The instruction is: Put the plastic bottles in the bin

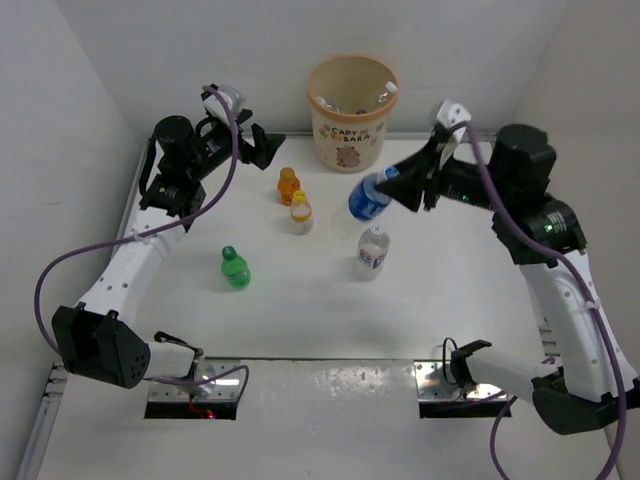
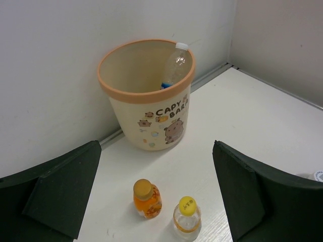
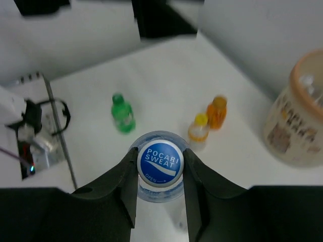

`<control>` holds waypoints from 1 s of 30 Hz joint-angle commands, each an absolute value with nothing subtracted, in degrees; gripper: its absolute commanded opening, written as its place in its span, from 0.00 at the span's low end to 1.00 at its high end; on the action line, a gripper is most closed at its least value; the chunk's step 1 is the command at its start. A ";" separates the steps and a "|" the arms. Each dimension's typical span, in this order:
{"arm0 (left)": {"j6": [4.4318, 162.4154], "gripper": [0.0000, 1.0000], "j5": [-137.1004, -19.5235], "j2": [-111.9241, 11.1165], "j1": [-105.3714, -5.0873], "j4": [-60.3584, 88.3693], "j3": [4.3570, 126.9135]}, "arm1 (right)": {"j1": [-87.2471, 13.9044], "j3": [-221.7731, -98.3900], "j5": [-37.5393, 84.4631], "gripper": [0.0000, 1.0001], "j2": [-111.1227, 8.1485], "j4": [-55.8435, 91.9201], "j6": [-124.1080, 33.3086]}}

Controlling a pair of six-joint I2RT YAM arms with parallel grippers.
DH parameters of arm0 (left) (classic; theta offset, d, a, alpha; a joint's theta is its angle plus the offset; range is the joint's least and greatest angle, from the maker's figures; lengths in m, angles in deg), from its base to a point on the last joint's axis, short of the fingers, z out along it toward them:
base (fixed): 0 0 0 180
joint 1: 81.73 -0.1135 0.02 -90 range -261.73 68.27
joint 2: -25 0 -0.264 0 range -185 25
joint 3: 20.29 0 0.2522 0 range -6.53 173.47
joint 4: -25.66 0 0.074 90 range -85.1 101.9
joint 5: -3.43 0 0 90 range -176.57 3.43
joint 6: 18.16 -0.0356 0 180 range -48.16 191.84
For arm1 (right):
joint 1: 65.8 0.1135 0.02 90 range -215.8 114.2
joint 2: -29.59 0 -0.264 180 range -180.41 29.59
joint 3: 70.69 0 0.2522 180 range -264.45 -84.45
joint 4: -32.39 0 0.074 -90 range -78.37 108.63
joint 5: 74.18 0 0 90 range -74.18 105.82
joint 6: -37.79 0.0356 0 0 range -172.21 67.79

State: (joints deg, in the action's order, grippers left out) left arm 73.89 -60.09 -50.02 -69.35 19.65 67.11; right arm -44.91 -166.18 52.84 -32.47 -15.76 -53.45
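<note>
The beige bin (image 1: 352, 130) with a cartoon print stands at the back, with bottles inside; it also shows in the left wrist view (image 2: 151, 108) and the right wrist view (image 3: 298, 126). My right gripper (image 1: 400, 185) is shut on the blue cap of a blue-labelled bottle (image 1: 370, 198) and holds it in the air in front of the bin; the cap (image 3: 160, 161) sits between the fingers. My left gripper (image 1: 262, 146) is open and empty, left of the bin. An orange bottle (image 1: 288, 185), a yellow-capped bottle (image 1: 300, 212), a green bottle (image 1: 235, 268) and a clear bottle (image 1: 372, 250) stand on the table.
White walls close the table at the back and both sides. The arm bases and their cables (image 1: 190, 375) sit at the near edge. A clear bottle (image 2: 176, 65) leans inside the bin against its rim.
</note>
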 commanded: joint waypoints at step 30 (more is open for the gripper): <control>69.74 1.00 -47.03 -50.23 -66.62 16.30 61.50 | -52.35 -204.95 20.12 0.91 -91.62 42.90 -45.02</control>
